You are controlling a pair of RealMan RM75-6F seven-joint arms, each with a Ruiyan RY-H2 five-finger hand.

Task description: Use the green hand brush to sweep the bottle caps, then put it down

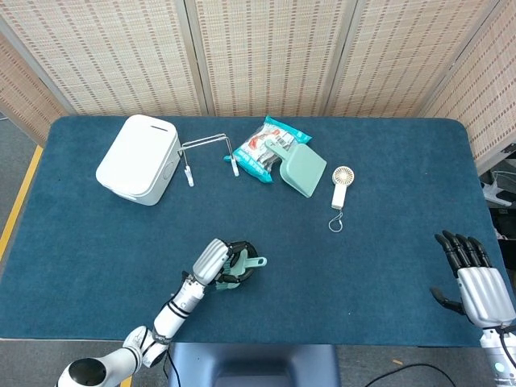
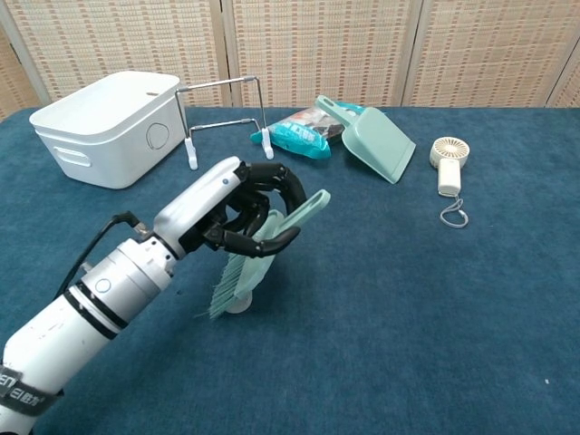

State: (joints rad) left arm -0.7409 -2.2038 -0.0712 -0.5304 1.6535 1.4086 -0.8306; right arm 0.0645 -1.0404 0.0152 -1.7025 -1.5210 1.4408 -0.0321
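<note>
My left robot hand [image 2: 237, 213] has its fingers wrapped tight around the green hand brush [image 2: 258, 250], near the front edge of the blue tabletop [image 2: 435, 299]. The brush is tilted, handle poking up and to the right, bristles down on the cloth. Right under the bristles I can just make out one white bottle cap [image 2: 237, 304] peeking out, touching the brush; any other caps are hidden behind the brush and my fingers, so I can't tell where they sit. In the head view the same hand [image 1: 219, 261] covers that whole spot.

My right robot hand [image 1: 474, 278] is way off at the right front corner of the tabletop, holding nothing, fingers straight and spread a bit.

Further back, about the middle, there's a little white handheld fan [image 2: 448, 163] lying flat with its strap loop toward me. To the left of that, a pale green dustpan [image 2: 376, 142] rests against a teal snack bag [image 2: 300, 133]. Next to those a wire stand [image 2: 227, 113] stands just beside the white bin [image 2: 104, 127] at the far left.
</note>
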